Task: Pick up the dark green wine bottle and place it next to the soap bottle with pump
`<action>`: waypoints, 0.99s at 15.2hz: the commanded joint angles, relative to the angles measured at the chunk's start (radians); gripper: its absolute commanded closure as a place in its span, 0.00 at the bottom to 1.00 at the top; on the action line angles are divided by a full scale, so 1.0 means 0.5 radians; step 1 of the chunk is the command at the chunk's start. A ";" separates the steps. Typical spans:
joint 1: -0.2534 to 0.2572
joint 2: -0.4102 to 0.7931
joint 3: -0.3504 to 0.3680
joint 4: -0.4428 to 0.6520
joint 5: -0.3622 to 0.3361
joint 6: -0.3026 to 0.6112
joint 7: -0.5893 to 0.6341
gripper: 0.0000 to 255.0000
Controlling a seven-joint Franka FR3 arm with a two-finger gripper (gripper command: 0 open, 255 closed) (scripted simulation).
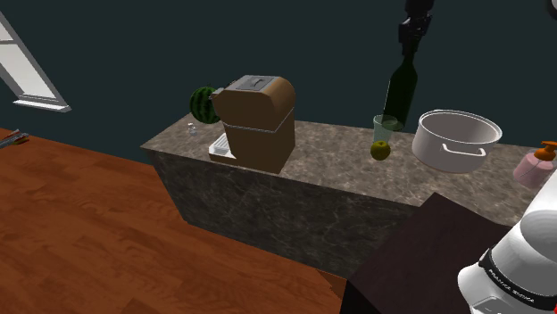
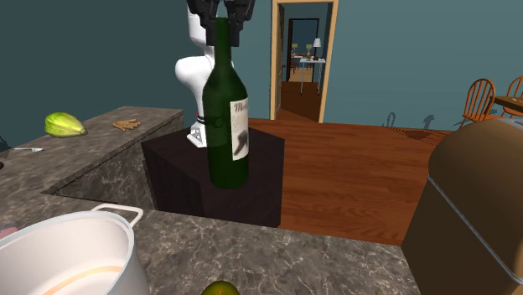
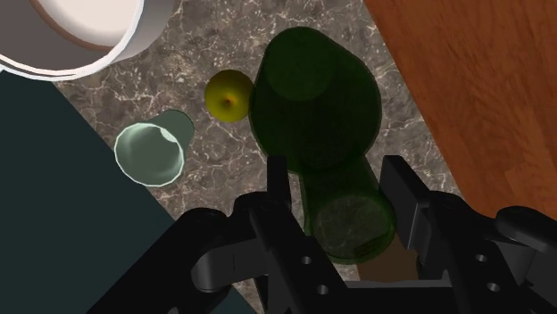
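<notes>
Jaws: closed on the neck of the wine bottle point(image 1: 401, 96), one black finger on each side just under the mouth, set only as far apart as the neck is thick. They touch nothing else.
Wine bottle: dark green glass with a pale label point(image 2: 228, 126), upright and hanging from the jaws, its base clear of the bench point(image 1: 330, 156). In the wrist view its round base point(image 3: 312, 98) lies over the marbled top, between the wall-side edge and the floor-side edge.
Soap bottle: pink with an orange pump point(image 1: 538, 165), at the end of the bench nearest the stand, well apart from the wine bottle.
Pot: white, with side handles point(image 1: 453, 138), standing on the bench between the wine bottle and the soap bottle.
Glass: a clear tumbler point(image 3: 150, 152) near the wall-side edge, just beside the hanging bottle.
Fruit: small and yellow-green point(image 3: 228, 95), on the bench between the glass and the bottle's base.
Coffee machine: brown point(image 1: 259, 120), toward the bench's far end, with a watermelon point(image 1: 204, 104) behind it at the wall-side corner.
Arm: white point(image 2: 197, 67), rising from the dark stand point(image 2: 180, 176) behind the bottle.
</notes>
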State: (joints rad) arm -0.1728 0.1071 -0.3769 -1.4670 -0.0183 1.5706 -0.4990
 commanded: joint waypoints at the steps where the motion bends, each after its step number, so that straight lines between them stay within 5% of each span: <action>1: -0.004 0.015 -0.002 0.080 0.006 -0.065 -0.006 1.00; 15: -0.085 0.262 -0.029 0.804 0.104 -0.556 -0.078 1.00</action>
State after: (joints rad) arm -0.2100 0.2240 -0.3900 -1.1012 0.0281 1.3157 -0.5349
